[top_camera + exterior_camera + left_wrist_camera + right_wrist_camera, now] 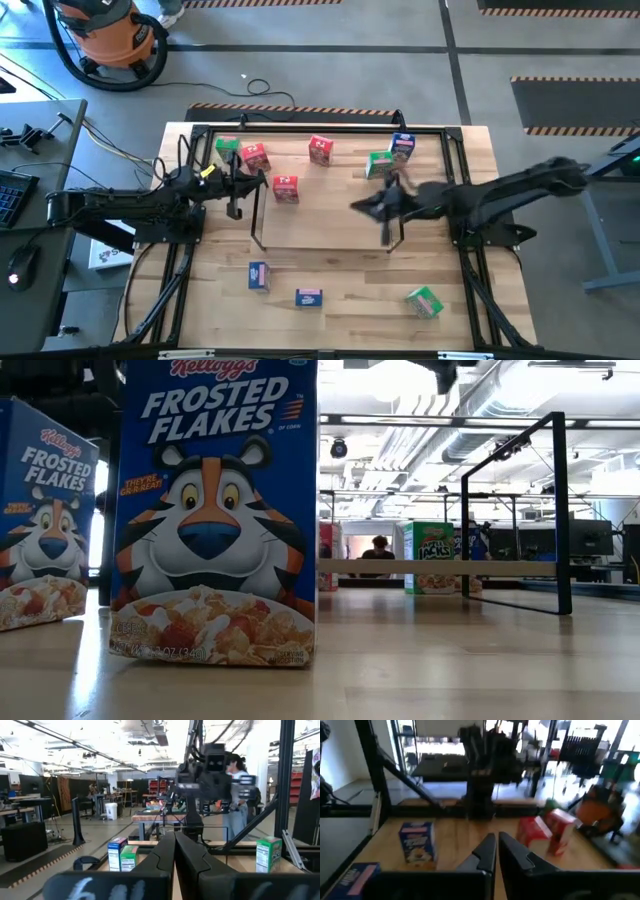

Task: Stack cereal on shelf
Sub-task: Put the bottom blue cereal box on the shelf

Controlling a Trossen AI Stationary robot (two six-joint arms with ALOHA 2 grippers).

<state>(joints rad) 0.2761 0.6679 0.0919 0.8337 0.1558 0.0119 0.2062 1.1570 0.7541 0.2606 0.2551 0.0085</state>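
Several tiny cereal boxes stand on the wooden table. Red ones (286,188), (320,148), (255,155), green ones (227,147), (380,163) and a blue one (402,146) stand toward the far side. Two blue ones (259,275), (308,297) and a green one (425,300) stand near the front. The black wire shelf (325,247) stands mid-table with a red box on it. My left gripper (255,184) is shut and empty at the shelf's left end, beside a red box. My right gripper (358,207) is shut and empty inside the shelf's right end.
A black rail frame (320,128) borders the tabletop. The low view shows two blue boxes (215,510), (45,515) close by and the shelf's upright post (560,510). People stand in the room beyond (240,795). An orange shop vacuum (105,30) stands on the floor.
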